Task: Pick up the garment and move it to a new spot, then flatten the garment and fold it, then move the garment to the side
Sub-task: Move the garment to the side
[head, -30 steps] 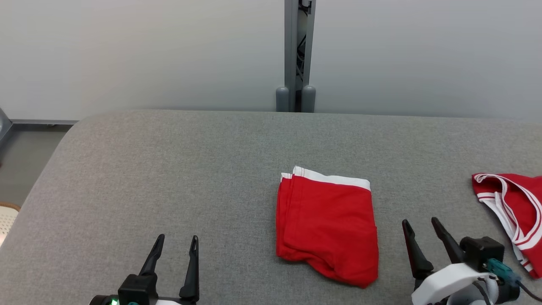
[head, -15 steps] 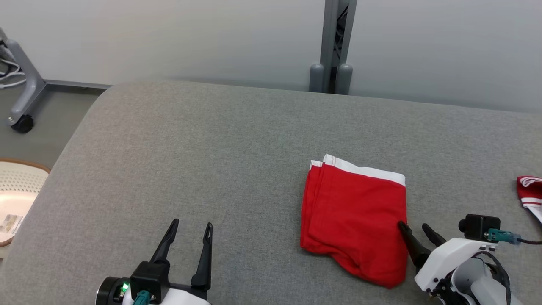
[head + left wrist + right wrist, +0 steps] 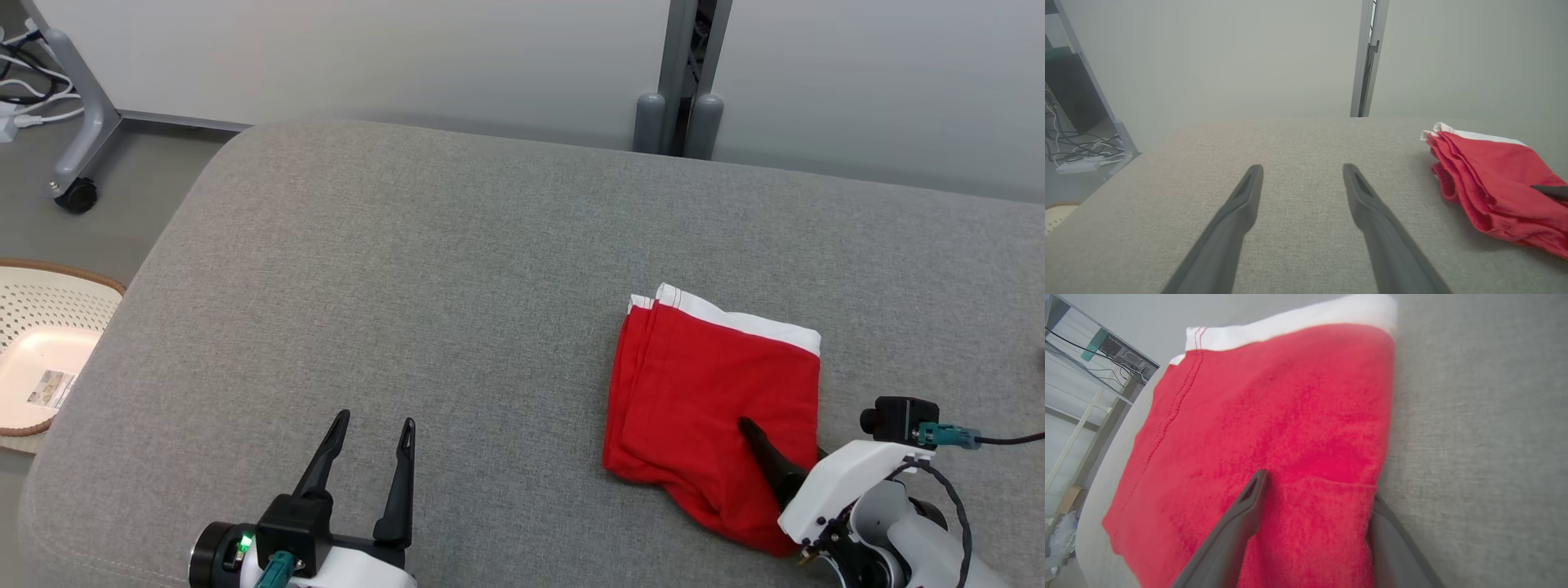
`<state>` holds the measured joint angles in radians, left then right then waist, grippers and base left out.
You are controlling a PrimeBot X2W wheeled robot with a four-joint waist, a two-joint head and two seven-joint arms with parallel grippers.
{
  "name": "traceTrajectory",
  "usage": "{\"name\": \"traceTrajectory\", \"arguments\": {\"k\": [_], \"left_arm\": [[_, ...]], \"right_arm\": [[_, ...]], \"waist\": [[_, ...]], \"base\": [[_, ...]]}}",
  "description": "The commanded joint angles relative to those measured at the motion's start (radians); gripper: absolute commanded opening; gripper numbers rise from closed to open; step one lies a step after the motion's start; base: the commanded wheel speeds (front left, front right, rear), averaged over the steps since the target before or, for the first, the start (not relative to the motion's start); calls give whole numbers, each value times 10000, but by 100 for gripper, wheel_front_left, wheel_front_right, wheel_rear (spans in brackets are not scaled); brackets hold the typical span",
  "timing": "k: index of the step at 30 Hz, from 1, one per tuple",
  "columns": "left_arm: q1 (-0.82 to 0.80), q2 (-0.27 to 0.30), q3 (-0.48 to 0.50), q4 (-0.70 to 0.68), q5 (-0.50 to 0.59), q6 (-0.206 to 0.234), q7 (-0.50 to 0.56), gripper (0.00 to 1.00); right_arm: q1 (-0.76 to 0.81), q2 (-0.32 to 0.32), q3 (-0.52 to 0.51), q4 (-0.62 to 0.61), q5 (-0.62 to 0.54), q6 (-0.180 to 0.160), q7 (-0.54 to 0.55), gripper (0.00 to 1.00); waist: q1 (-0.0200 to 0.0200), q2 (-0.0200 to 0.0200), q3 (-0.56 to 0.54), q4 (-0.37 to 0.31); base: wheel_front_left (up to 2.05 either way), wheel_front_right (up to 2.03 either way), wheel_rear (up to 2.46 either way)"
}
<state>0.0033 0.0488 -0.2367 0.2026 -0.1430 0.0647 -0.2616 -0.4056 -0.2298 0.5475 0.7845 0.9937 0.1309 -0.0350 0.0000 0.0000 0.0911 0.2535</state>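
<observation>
The garment (image 3: pixel 710 392) is a folded red piece with a white waistband, lying flat on the grey padded table (image 3: pixel 424 269). My right gripper (image 3: pixel 782 437) is open at the garment's near right edge, one finger on top of the cloth and the other tucked at or under the edge. In the right wrist view the gripper (image 3: pixel 1316 486) straddles the garment (image 3: pixel 1274 400). My left gripper (image 3: pixel 375 420) rests open over bare table, well left of the garment. The left wrist view has its gripper (image 3: pixel 1302 168) empty, and the garment (image 3: pixel 1486 179) off to the right.
A cream perforated basket (image 3: pixel 41 351) sits on the floor past the table's rounded left edge. A wheeled grey stand leg (image 3: pixel 77 192) and cables lie at the far left. A grey post (image 3: pixel 686 73) rises against the wall behind the table.
The head camera has swung left, so everything shifted right and a second red garment left the picture. My right gripper has moved forward onto the garment's right edge. The left gripper stayed put.
</observation>
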Motion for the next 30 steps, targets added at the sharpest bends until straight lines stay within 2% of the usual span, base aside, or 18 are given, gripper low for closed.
{"name": "traceTrajectory", "arguments": {"k": [1,2,3,4,5,6,14,19,26,30], "left_arm": [[-177,44,-3,-26,-20,63,-28,100],[-201,42,-32,-26,-36,75,-28,100],[-227,44,-60,-31,-48,84,-28,100],[-258,44,-88,-32,-55,84,-28,100],[-287,44,-106,-31,-67,95,-28,100],[-314,44,-127,-26,-82,101,-28,100],[-294,44,-164,23,-102,116,-28,100],[-124,45,-330,197,28,-12,-28,100],[-138,44,-631,172,-184,111,-30,100],[-365,45,-809,170,-318,185,-30,100]], "right_arm": [[-75,-5,246,100,231,-4,-50,100],[-125,-7,338,111,336,-4,-97,100],[-173,-22,427,120,432,-4,-149,86],[-220,-40,516,134,518,-3,-164,48],[-272,-64,606,147,598,-4,-242,19],[-323,-96,691,174,655,-3,-324,0],[-643,-302,1494,398,686,-4,-1007,0],[-951,-673,2356,452,291,-4,-1339,0],[-1869,-1729,3991,333,-1105,-4,-1516,0],[-2492,-2419,4433,-19,-1415,-4,-1482,0]], "waist": [[0,0,40,-11],[0,0,61,-17],[0,0,80,-22],[0,0,101,-25],[0,0,120,-30],[0,0,130,-34],[0,0,49,-128],[0,0,-165,-418],[0,0,-152,-1339],[0,0,52,-1967]], "base": [[0,0,0],[0,0,0],[0,0,0],[0,0,0],[0,0,0],[0,0,0],[0,0,0],[0,0,0],[0,0,0],[0,0,0]]}}
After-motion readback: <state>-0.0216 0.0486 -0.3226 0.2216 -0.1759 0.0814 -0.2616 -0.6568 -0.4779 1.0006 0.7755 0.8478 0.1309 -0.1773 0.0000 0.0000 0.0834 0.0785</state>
